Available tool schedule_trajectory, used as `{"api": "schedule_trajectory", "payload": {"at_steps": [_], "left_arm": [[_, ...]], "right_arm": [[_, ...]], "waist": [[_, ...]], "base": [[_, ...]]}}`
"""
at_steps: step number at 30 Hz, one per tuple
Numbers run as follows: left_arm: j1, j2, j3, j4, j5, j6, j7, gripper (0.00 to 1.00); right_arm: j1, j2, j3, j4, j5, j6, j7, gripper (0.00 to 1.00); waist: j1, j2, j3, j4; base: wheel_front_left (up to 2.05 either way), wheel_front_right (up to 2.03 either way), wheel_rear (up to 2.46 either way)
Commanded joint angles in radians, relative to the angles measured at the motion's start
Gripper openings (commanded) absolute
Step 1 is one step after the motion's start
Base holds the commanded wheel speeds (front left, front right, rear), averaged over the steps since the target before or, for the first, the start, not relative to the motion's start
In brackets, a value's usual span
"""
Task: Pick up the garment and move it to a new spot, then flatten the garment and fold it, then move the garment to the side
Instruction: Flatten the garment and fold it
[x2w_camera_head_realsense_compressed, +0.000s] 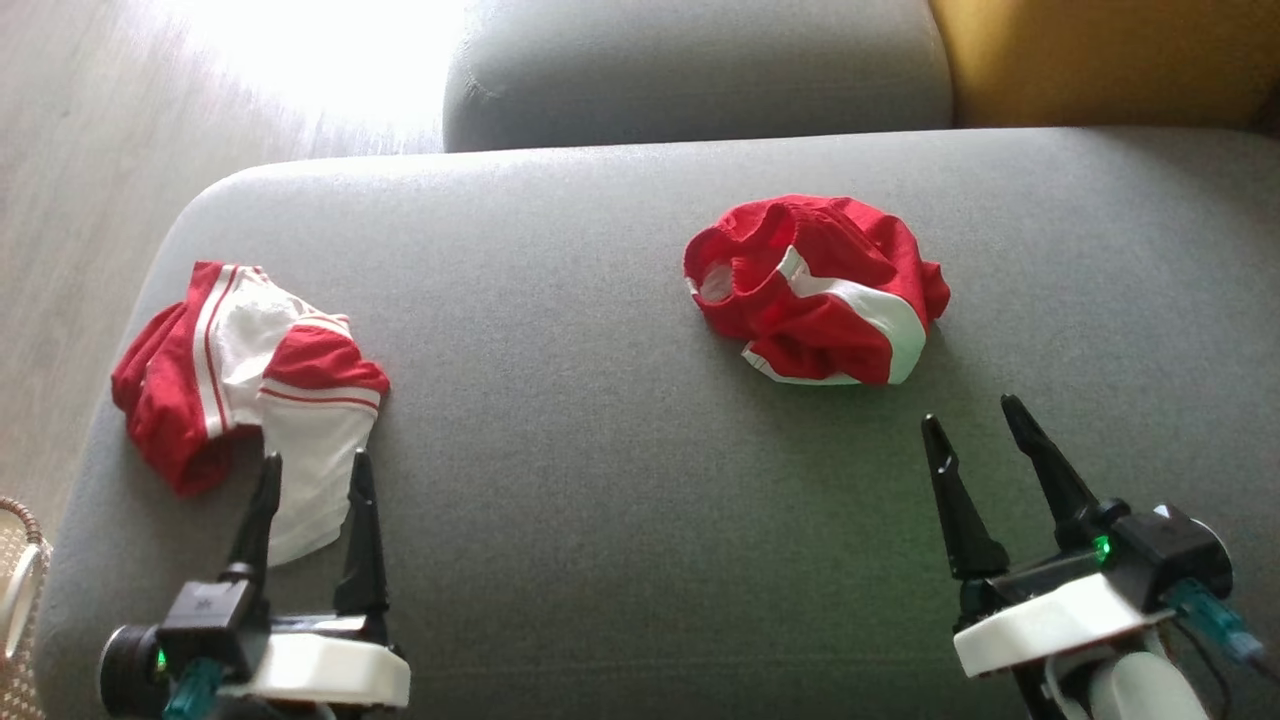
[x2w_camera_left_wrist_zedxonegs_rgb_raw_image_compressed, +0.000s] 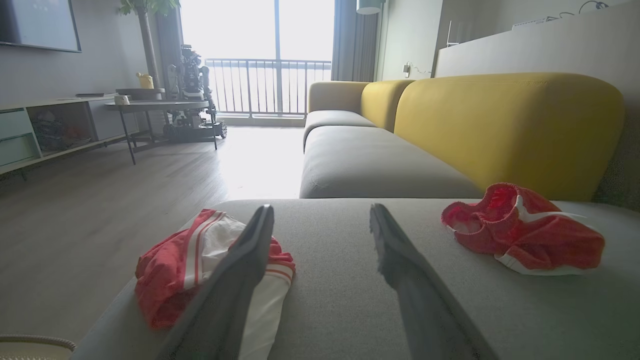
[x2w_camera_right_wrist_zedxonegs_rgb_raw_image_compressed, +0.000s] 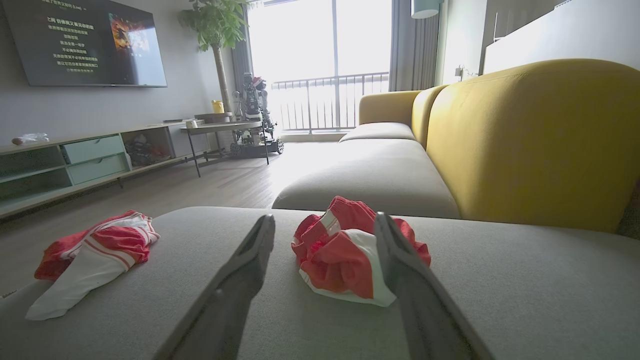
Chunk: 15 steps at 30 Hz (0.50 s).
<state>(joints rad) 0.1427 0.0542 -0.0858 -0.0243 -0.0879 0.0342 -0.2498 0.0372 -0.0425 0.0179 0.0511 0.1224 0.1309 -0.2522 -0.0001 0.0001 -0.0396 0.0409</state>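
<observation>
We look down on a grey sofa seat (x2w_camera_head_realsense_compressed: 600, 450). Right of centre on it lies a crumpled red garment (x2w_camera_head_realsense_compressed: 815, 290), bunched into a loose heap with a white band and white edging across its near side and an opening at its left end. The right gripper (x2w_camera_head_realsense_compressed: 971, 410) hovers just short of it with its fingers spread and nothing between them. The left gripper (x2w_camera_head_realsense_compressed: 315, 458) is also spread and empty, with its tips over the white end of a red-and-white striped garment (x2w_camera_head_realsense_compressed: 250, 370) near the seat's left edge.

From above we get the layout, with the two garments well apart. The right wrist view sights the red garment (x2w_camera_right_wrist_zedxonegs_rgb_raw_image_compressed: 350, 255) between the right gripper's (x2w_camera_right_wrist_zedxonegs_rgb_raw_image_compressed: 325, 216) fingers. It also adds the room: a yellow backrest (x2w_camera_right_wrist_zedxonegs_rgb_raw_image_compressed: 525, 140), a wall screen (x2w_camera_right_wrist_zedxonegs_rgb_raw_image_compressed: 85, 42), a wooden floor and a bright balcony window. The left wrist view puts the red garment (x2w_camera_left_wrist_zedxonegs_rgb_raw_image_compressed: 525, 230) off to the right.
</observation>
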Motion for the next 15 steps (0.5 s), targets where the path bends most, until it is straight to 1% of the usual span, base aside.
{"api": "schedule_trajectory", "payload": {"at_steps": [1,15], "left_arm": [[-0.028,-0.004,0.026,-0.023,0.004,-0.003,-0.012,1.0],[-0.024,-0.004,0.003,-0.016,-0.002,0.008,-0.012,1.0]], "right_arm": [[-0.01,-0.008,0.023,-0.031,-0.003,0.0,-0.01,1.0],[-0.003,-0.008,0.045,-0.029,0.001,0.0,-0.01,1.0]], "waist": [[0.0001,-0.0001,-0.002,0.002],[0.0001,-0.0001,-0.009,0.0]], "base": [[0.0,0.0,0.0],[0.0,0.0,0.0]]}}
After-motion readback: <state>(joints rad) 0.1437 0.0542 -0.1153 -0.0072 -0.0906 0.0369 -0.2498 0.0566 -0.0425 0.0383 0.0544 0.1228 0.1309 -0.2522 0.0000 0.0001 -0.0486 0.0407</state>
